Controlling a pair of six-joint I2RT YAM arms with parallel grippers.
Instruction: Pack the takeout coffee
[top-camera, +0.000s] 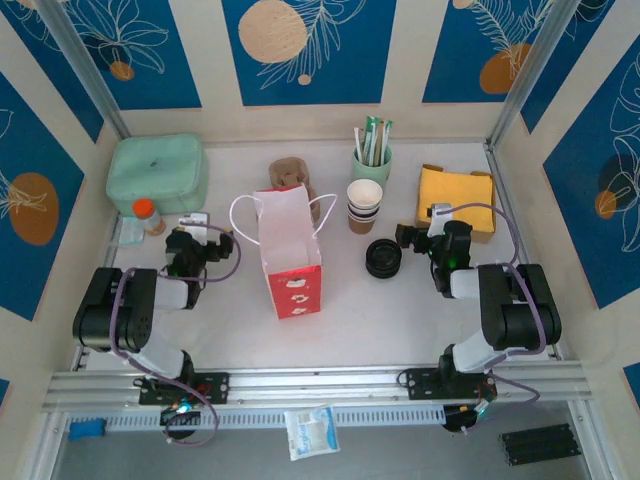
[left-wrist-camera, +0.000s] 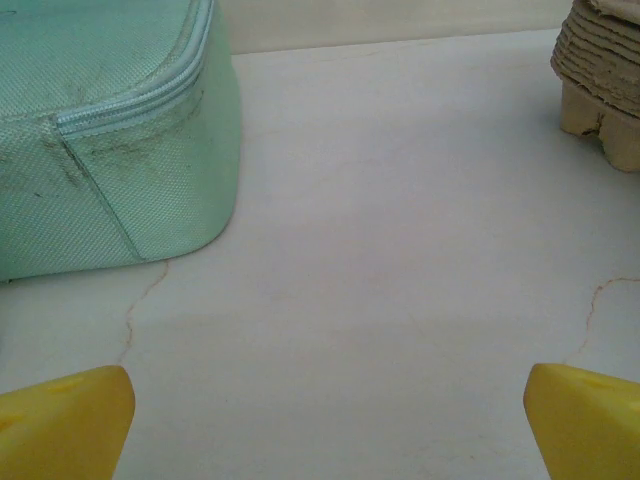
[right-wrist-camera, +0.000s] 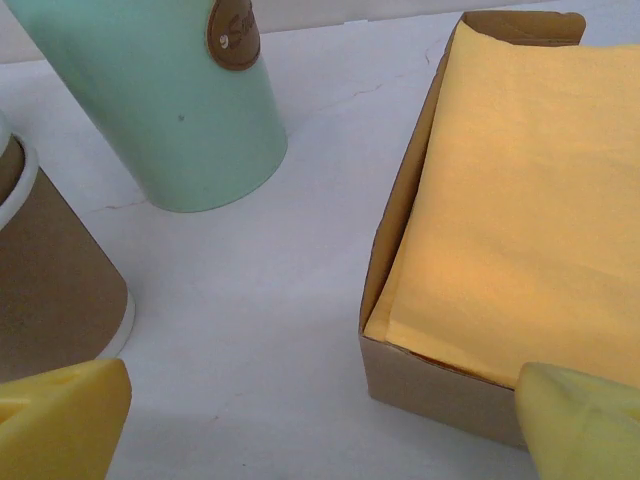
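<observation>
The left gripper (left-wrist-camera: 325, 425) is spread wide below a mint-green zippered fabric case (left-wrist-camera: 100, 130) at upper left, the right gripper (right-wrist-camera: 320, 425) spread wide below a cardboard box of yellow napkins (right-wrist-camera: 420, 380).

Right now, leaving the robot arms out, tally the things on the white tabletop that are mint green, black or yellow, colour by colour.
Mint green: 2, the zipped case and the tall cup
Black: 1, the stack of lids
Yellow: 1, the napkins
Total: 4
</observation>
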